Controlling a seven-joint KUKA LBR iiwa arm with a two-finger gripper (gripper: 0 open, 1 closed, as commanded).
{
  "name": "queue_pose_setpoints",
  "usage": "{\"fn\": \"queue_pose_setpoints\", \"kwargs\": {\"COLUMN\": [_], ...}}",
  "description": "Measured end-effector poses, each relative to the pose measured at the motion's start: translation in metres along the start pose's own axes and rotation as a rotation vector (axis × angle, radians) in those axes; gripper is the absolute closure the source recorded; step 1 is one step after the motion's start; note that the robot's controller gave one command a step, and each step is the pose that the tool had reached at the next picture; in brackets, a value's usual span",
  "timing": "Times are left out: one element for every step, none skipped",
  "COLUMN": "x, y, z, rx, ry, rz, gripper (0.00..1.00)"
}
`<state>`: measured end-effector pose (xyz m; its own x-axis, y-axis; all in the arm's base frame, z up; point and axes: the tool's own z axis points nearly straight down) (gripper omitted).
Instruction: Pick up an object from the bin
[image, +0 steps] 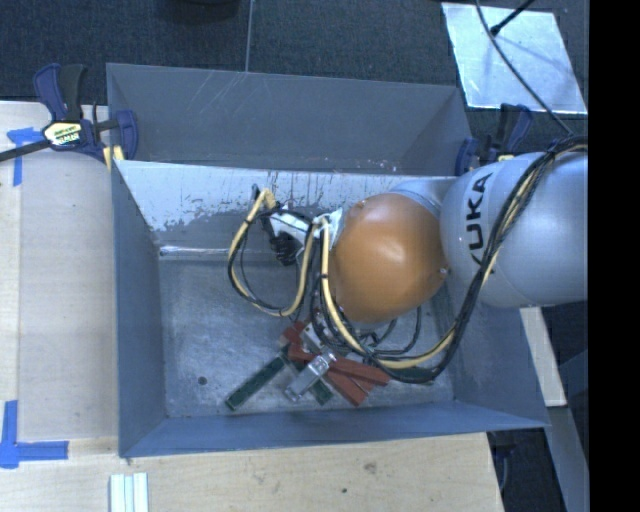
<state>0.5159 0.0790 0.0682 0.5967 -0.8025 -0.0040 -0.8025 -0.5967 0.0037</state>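
My gripper (316, 367) is down near the bin floor at the front middle, mostly hidden under the arm's orange dome. A dark green flat bar (254, 384) lies slanted just to its left. Red-brown pieces (353, 378) lie right beside it on the right, touching or nearly touching it. Another red piece (296, 339) sits just behind it. A small green bit (323, 394) lies in front of it. Whether anything is between the gripper's tips is hidden.
The arm reaches in from the right, and its yellow and black cables loop over the back middle of the bin. The front wall is close to the things. Bare floor spreads to the left.
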Motion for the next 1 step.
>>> {"fn": "queue_pose_setpoints", "kwargs": {"x": [0.0004], "y": [-0.0014], "z": [-0.0021], "rx": [0.003], "ry": [0.002], "rz": [0.001], "gripper": [1.0]}}
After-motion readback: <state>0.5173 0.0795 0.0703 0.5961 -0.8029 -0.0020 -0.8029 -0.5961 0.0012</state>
